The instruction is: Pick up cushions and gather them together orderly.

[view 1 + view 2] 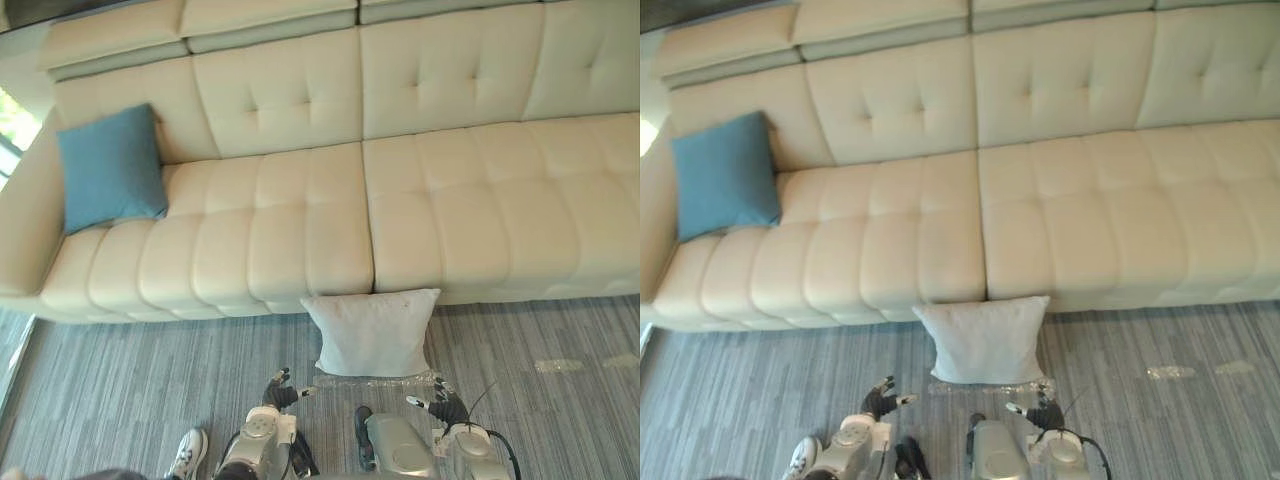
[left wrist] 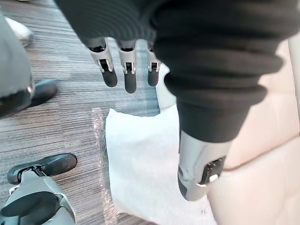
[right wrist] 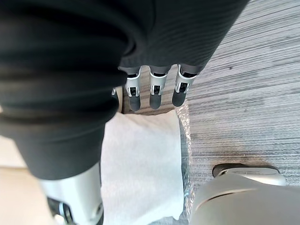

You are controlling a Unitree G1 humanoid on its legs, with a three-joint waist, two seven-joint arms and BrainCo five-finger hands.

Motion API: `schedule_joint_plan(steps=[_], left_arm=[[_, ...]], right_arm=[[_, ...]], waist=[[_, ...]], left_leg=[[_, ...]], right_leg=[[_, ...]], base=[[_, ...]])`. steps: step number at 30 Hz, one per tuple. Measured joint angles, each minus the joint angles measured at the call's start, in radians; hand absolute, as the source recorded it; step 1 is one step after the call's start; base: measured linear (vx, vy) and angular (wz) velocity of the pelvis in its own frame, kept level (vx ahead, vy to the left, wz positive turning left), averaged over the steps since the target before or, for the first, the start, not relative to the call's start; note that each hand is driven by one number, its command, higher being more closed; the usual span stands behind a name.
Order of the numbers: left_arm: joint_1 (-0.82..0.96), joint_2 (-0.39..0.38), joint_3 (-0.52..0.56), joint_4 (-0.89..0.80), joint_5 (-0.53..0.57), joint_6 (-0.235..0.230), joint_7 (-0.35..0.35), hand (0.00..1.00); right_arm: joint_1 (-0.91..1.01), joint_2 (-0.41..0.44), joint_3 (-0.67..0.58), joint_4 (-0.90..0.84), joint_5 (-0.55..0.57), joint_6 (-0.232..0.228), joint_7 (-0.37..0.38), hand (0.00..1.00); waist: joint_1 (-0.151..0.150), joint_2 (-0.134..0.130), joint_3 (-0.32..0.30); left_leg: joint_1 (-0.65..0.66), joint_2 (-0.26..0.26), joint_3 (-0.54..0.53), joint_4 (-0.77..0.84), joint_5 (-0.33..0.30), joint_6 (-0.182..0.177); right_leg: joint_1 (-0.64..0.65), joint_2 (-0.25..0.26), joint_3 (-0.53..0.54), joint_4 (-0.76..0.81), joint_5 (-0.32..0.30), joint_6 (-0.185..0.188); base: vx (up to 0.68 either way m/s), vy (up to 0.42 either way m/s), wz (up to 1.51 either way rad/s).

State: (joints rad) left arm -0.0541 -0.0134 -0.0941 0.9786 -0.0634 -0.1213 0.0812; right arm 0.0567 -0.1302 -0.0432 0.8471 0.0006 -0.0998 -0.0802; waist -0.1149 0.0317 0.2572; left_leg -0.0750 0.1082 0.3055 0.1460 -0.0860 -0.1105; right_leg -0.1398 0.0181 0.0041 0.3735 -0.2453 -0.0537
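A white cushion leans on the floor against the front of the cream sofa, on a sheet of clear plastic. A blue cushion rests upright in the sofa's left corner. My left hand hovers just below the white cushion's lower left corner, fingers straight and spread, holding nothing. My right hand is at the lower right corner, likewise open. The white cushion lies past the left fingers, and the same cushion lies beyond the right fingers.
Grey striped carpet stretches in front of the sofa. A person's white shoe stands at the lower left. Pale marks spot the carpet at right. The sofa seat to the right of the blue cushion is bare.
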Motion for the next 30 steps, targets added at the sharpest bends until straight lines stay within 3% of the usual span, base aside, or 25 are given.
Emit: schedule_joint_plan(steps=[1,2,6,13,19,28,30], left_arm=[[-0.001,0.000,0.000,0.004,0.000,0.000,0.000,0.00],[-0.008,0.010,0.003,0.018,0.000,0.000,0.000,0.00],[-0.009,0.038,0.009,0.023,0.002,0.000,-0.002,0.00],[0.018,0.094,0.010,0.035,0.002,0.000,0.001,0.00],[0.029,0.067,0.020,0.042,0.003,0.000,0.000,0.00],[0.036,0.056,0.020,0.053,0.004,0.000,0.001,0.00],[0.051,0.044,0.019,0.054,0.005,0.000,0.000,0.00]], right_arm=[[0.000,-0.001,0.000,0.001,0.000,0.000,0.000,0.00],[-0.006,0.004,0.006,0.017,0.000,0.000,-0.001,0.00],[-0.020,0.009,0.012,0.057,-0.001,-0.002,-0.001,0.00],[-0.059,0.019,0.034,0.091,-0.001,-0.004,0.003,0.00],[-0.070,0.018,0.047,0.111,-0.001,-0.004,0.011,0.00],[-0.065,0.016,0.047,0.125,-0.004,-0.004,0.021,0.00],[-0.055,0.011,0.032,0.126,-0.004,-0.005,0.021,0.00]], waist=[[0.000,0.002,-0.001],[0.001,-0.015,-0.006],[0.002,-0.039,-0.020],[0.007,-0.029,-0.022],[0.013,-0.020,-0.026],[0.035,-0.015,-0.032],[0.036,0.005,-0.053]], left_leg=[[0.006,-0.002,0.000,-0.019,0.023,0.007],[0.024,-0.020,0.013,-0.054,0.050,0.020],[0.033,-0.056,0.064,-0.097,0.040,0.039],[0.107,-0.053,0.094,-0.129,0.035,0.045],[0.113,-0.051,0.094,-0.144,0.037,0.043],[0.114,-0.054,0.082,-0.146,0.070,0.036],[0.122,-0.054,0.059,-0.178,0.087,0.036]], right_leg=[[-0.001,0.005,0.008,0.004,-0.004,0.006],[-0.005,0.002,0.043,0.011,-0.012,0.028],[-0.004,-0.030,0.083,-0.048,0.004,0.070],[0.016,-0.032,0.062,-0.021,0.040,0.124],[0.005,-0.023,0.058,-0.017,0.045,0.117],[0.072,-0.029,0.040,-0.147,0.073,0.070],[0.077,-0.027,0.014,-0.158,0.079,0.061]], base=[[0.17,0.225,-0.75],[0.17,0.206,-0.48],[0.16,0.199,-0.28],[0.09,0.057,-0.22],[0.02,-0.029,-0.09],[-0.05,-0.029,0.00],[-0.10,-0.038,0.20]])
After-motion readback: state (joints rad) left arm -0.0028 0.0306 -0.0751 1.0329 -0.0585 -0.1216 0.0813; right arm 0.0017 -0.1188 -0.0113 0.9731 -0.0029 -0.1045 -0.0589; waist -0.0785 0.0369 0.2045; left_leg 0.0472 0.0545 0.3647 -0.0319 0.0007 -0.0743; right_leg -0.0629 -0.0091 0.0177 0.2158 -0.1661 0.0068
